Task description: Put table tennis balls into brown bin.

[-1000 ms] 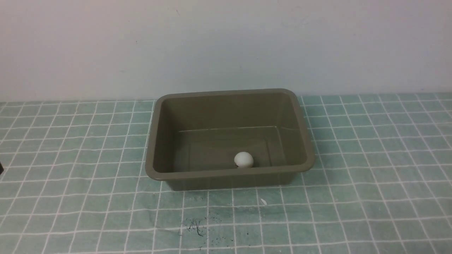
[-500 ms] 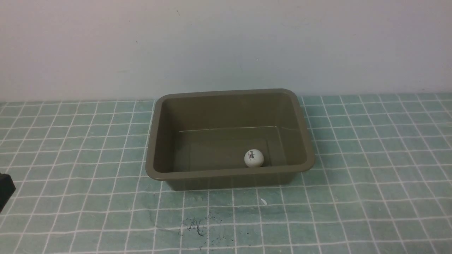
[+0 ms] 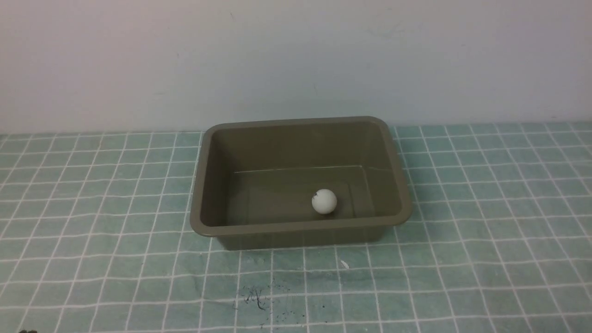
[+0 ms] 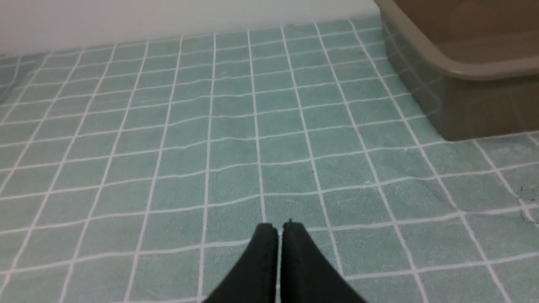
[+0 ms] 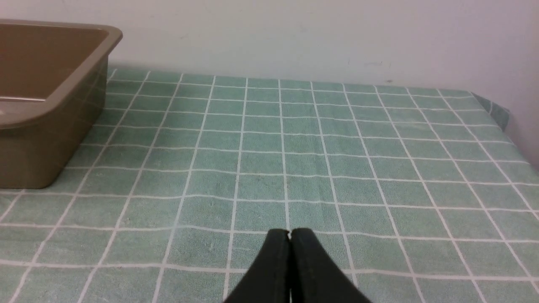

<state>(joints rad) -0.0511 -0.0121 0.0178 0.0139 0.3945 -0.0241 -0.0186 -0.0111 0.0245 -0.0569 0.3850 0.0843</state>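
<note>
Small white matte ball [image 3: 324, 201] inside the olive-brown rectangular plastic bin [image 3: 300, 227], likely to roll if the bin is bumped.
The ball looks round, with a dark mark at one edge; a knock from a returning arm could tip the bin and spill it. Beyond, the black left tool [image 4: 281, 235] and black right tool [image 5: 290, 240] are each pressed together, pinching nothing.
</note>
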